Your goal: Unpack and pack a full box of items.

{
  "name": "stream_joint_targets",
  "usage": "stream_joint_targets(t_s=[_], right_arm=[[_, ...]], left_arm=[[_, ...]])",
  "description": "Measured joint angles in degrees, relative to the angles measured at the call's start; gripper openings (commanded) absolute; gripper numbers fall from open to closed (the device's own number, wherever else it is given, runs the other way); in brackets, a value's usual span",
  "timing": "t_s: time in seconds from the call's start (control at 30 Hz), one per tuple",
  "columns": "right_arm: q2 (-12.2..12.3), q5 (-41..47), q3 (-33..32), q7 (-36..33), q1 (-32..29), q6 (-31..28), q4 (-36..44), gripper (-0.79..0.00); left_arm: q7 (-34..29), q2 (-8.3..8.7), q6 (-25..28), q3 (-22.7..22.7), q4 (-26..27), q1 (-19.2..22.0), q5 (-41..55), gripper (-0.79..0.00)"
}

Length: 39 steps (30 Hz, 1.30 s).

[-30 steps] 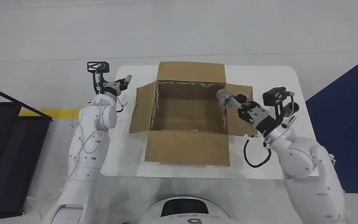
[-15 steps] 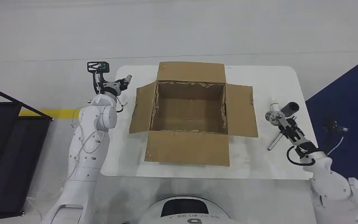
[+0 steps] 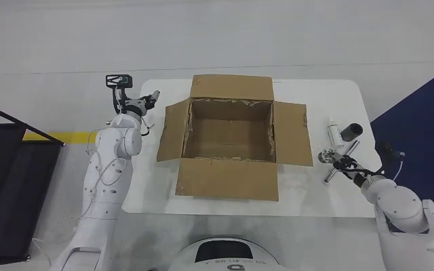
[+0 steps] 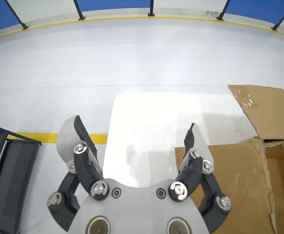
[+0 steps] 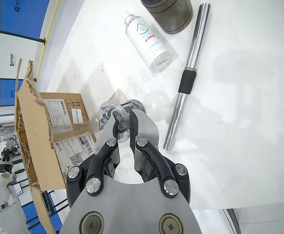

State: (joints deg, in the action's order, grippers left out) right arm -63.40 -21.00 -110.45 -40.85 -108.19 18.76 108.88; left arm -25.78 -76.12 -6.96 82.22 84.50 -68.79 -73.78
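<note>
The open cardboard box (image 3: 230, 177) sits mid-table with its flaps spread and a bare floor inside. My right gripper (image 3: 330, 158) (image 5: 123, 117) hovers low over the table to the right of the box, shut on a small clear-and-metal gear-like part (image 5: 111, 117). Around it lie a white spray bottle (image 3: 332, 130) (image 5: 150, 44), a dark metal cylinder (image 3: 351, 131) (image 5: 170, 13) and a chrome rod with a black band (image 3: 332, 173) (image 5: 188, 77). My left gripper (image 3: 152, 97) (image 4: 135, 133) stands open over the table's far left corner, with nothing between its fingers.
The box's right flap (image 5: 55, 124) lies close beside the right gripper. The left flap (image 4: 233, 177) is just beside the left gripper. White table (image 3: 298, 196) shows bare in front of the box and at its far left corner (image 4: 166, 115).
My right arm carried the gear-like part from over the box's right edge out to the table's right side, then drew back toward the near edge beside the rod. The left arm stayed still.
</note>
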Motion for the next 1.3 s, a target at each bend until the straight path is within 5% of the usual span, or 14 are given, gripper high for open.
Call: stream_joint_targets(t_s=[0.13,0.23,0.43,0.6,0.73,0.87,0.9,0.93,1.0,1.1,1.3], right_arm=[[0.24,-0.79,0.47,-1.7,1.57,-0.4,-1.47,-0.785],[0.36,-1.13,0.7,-2.45,2.3,-0.36,-2.44,-0.616],[0.59,-2.24,1.61,-3.75,4.03,0.68,-3.99,-0.453],[0.74,-2.9,1.83,-4.48,4.68,1.24,-4.12,-0.203],[0.64,-2.73,0.93,-2.36,3.43,1.09,-1.74,-0.086],[-0.24,0.29,-1.32,6.54,-1.4,-1.98,4.14,-0.095],[-0.51,1.21,-1.77,9.24,-2.77,-3.4,5.69,-0.234],[-0.81,2.11,-2.1,12.14,-4.21,-5.13,7.21,-0.289],[-1.33,2.98,-2.13,17.86,-7.47,-10.44,10.5,-0.175],[-1.47,1.09,-1.13,21.17,-9.53,-19.93,13.85,-0.123],[-0.39,-7.88,5.2,12.23,-2.11,-31.02,17.94,-0.077]], left_arm=[[0.0,0.0,0.0,0.0,0.0,0.0,0.0,0.0],[0.0,0.0,0.0,0.0,0.0,0.0,0.0,0.0],[0.0,0.0,0.0,0.0,0.0,0.0,0.0,0.0],[0.0,0.0,0.0,0.0,0.0,0.0,0.0,0.0],[0.0,0.0,0.0,0.0,0.0,0.0,0.0,0.0],[0.0,0.0,0.0,0.0,0.0,0.0,0.0,0.0],[0.0,0.0,0.0,0.0,0.0,0.0,0.0,0.0],[0.0,0.0,0.0,0.0,0.0,0.0,0.0,0.0],[0.0,0.0,0.0,0.0,0.0,0.0,0.0,0.0],[0.0,0.0,0.0,0.0,0.0,0.0,0.0,0.0],[0.0,0.0,0.0,0.0,0.0,0.0,0.0,0.0]])
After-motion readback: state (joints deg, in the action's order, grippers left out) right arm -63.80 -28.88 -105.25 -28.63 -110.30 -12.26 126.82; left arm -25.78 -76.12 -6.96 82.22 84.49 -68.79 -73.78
